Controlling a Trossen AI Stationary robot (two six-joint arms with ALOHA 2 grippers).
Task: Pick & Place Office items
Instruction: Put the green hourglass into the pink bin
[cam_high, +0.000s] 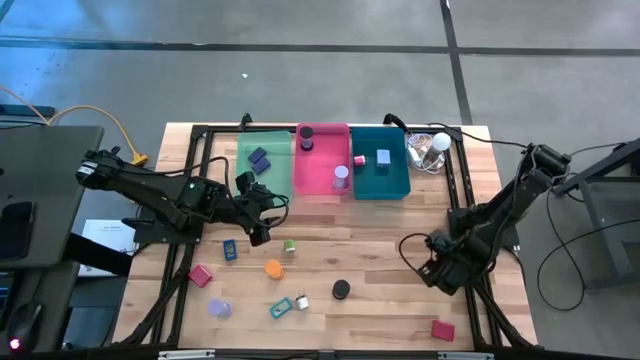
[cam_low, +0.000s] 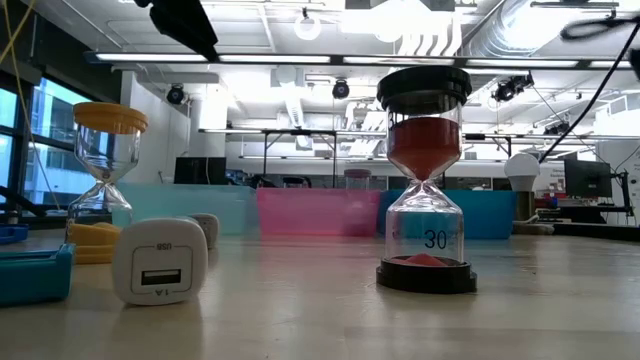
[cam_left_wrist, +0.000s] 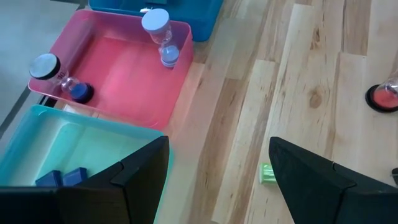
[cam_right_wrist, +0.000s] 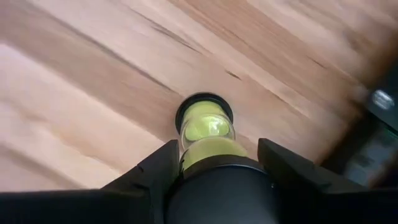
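My right gripper (cam_right_wrist: 214, 171) is low over the table's right side (cam_high: 441, 262), shut on a small hourglass (cam_right_wrist: 205, 134) with yellow-green sand and black caps. The arm hides this hourglass in the high view. My left gripper (cam_high: 262, 215) is open and empty above the table, just in front of the green tray (cam_high: 243, 165). A small green item (cam_left_wrist: 267, 173) lies on the table beyond its fingers. Loose items lie on the near half of the table: an orange one (cam_high: 273, 269), a black cylinder (cam_high: 342, 289), a red block (cam_high: 442, 329) and a purple cylinder (cam_high: 219, 308). My right gripper holds the hourglass by its near black cap (cam_right_wrist: 217, 186), one finger on each side. The fingers point down at the table and the hourglass runs along them, its far cap (cam_right_wrist: 204, 111) toward the wood. Whether that cap touches the table, I cannot tell.
Green, pink (cam_high: 322, 178) and teal (cam_high: 395, 185) trays stand in a row at the far edge. The pink one holds two hourglasses (cam_left_wrist: 160, 37) and the green one holds blue blocks (cam_left_wrist: 62, 177). A clear lump with a white ball (cam_high: 432, 148) lies right of them. A red-sand hourglass (cam_low: 425, 190) stands on the table.
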